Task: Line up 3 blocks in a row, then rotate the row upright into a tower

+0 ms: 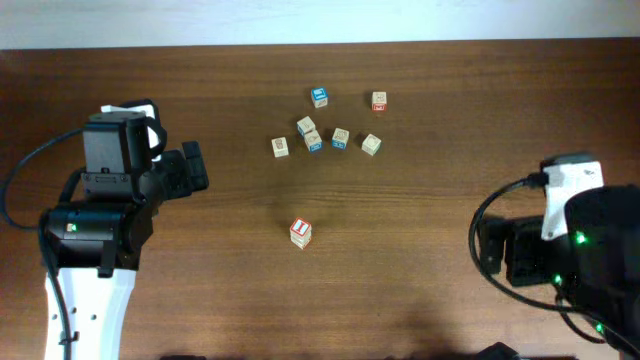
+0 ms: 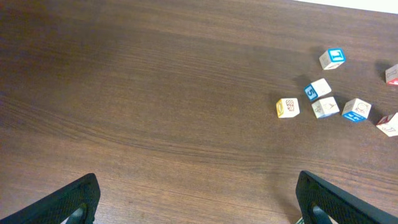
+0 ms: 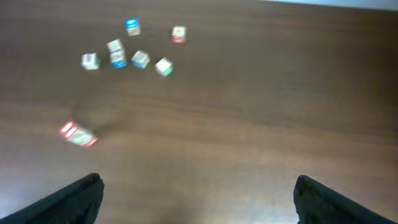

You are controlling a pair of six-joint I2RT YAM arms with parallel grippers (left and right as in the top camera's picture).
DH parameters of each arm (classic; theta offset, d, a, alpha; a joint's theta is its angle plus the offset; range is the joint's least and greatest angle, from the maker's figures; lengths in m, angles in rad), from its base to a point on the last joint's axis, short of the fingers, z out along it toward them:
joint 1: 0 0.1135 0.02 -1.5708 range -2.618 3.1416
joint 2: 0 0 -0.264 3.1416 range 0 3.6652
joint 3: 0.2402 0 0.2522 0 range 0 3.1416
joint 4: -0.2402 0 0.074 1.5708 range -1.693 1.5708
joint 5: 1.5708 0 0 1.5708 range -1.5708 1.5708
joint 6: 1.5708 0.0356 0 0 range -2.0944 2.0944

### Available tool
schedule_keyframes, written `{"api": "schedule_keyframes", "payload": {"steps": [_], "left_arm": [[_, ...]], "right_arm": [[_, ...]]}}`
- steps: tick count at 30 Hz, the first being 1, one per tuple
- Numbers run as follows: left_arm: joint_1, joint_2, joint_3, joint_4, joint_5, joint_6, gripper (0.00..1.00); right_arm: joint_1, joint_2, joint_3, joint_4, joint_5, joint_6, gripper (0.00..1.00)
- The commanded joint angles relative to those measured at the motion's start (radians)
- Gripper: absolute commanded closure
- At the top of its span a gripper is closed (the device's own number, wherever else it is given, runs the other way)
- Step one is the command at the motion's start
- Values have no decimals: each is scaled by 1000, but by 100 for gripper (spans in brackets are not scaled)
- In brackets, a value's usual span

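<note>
Left tool (image 2: 198,200) and right tool (image 3: 198,200): fingers spread wide, gripping nothing, above dark wood surface (image 1: 450,120). Far centre: loose cluster of blocks (image 1: 313,140), green-faced block (image 1: 371,144) at its right. Nearer, well apart: stack of two blocks, red-bordered one on top. Beyond far edge: pale strip (image 1: 300,20).

Printed letters, mostly too small to read with certainty.
Pale-wood cube with blue side face (image 2: 318,89): white letter, seemingly G. Blue-faced pale-wood cube (image 2: 356,110): white letter, perhaps H. Red-bordered pale-wood cube (image 1: 300,232): letter unreadable.
</note>
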Motion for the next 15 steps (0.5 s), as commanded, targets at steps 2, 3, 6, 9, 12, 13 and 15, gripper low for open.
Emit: {"api": "schedule_keyframes", "payload": {"steps": [2,3,6,9,12,13,15], "left_arm": [[5,-11,8,-2,-14,16,1],[5,-11,8,-2,-14,16,1],[5,-11,8,-2,-14,16,1],[5,-11,8,-2,-14,16,1],[5,-11,8,-2,-14,16,1],[5,-11,8,-2,-14,16,1],[5,-11,8,-2,-14,16,1]], "right_arm": [[-154,-155,-221,311,-19,-286,2],[-218,-250,-361,437,-82,-363,2],[-346,-610,-875,830,-185,-438,2],[-371,-832,-1268,1141,-267,-442,2],[-369,-978,-1651,1514,-358,-419,2],[-369,-1011,-1703,1545,-358,-393,2],[-370,-1034,-1766,1564,-358,-358,2]]}}
